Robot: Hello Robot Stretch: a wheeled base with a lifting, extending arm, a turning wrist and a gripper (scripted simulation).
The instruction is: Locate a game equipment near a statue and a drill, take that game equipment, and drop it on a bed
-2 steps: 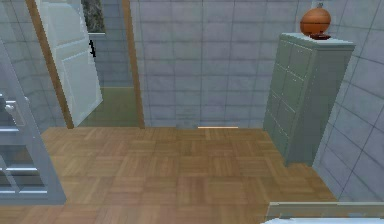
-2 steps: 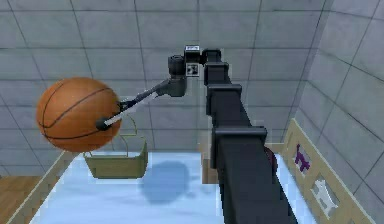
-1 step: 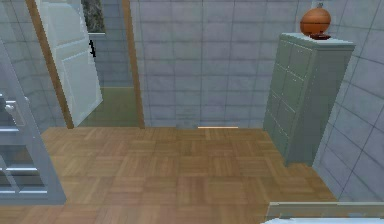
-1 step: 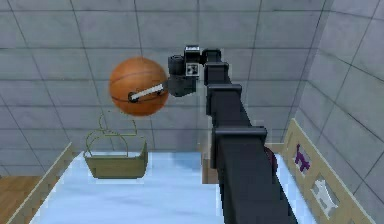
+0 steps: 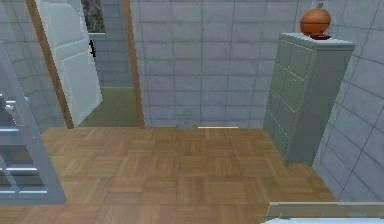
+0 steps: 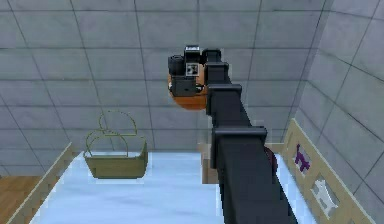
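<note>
Orange and round, the ball [image 6: 187, 93] hangs at the far end of the gripper [image 6: 181, 72], clear of every surface, with tiled wall behind it. So I judge that the gripper holds it, though I cannot tell how the fingers themselves are set. The arm [image 6: 240, 150], a dark square bar, runs out from six o'clock toward twelve. I take that reach as deliberate, since it carries the ball out above the bed [image 6: 160, 200], whose pale blue top looks smooth and flat.

At about eight o'clock from the gripper a basket [image 6: 118, 152] of thin olive strands with looped handles sits on the bed. At four o'clock a wooden board [image 6: 318, 165] bears a purple shape and a white one. By my reckoning the drop is the step in hand. A smooth sphere on a flat cover may roll, so I would want it let go low and well in from the bed's edge.

In the forward view a tall grey panelled cabinet [image 5: 305, 95] stands at two o'clock with a second ball [image 5: 316, 22], orange-brown, on top. A white door [image 5: 72, 60] stands ajar at ten o'clock, above a wood parquet floor [image 5: 170, 170].
</note>
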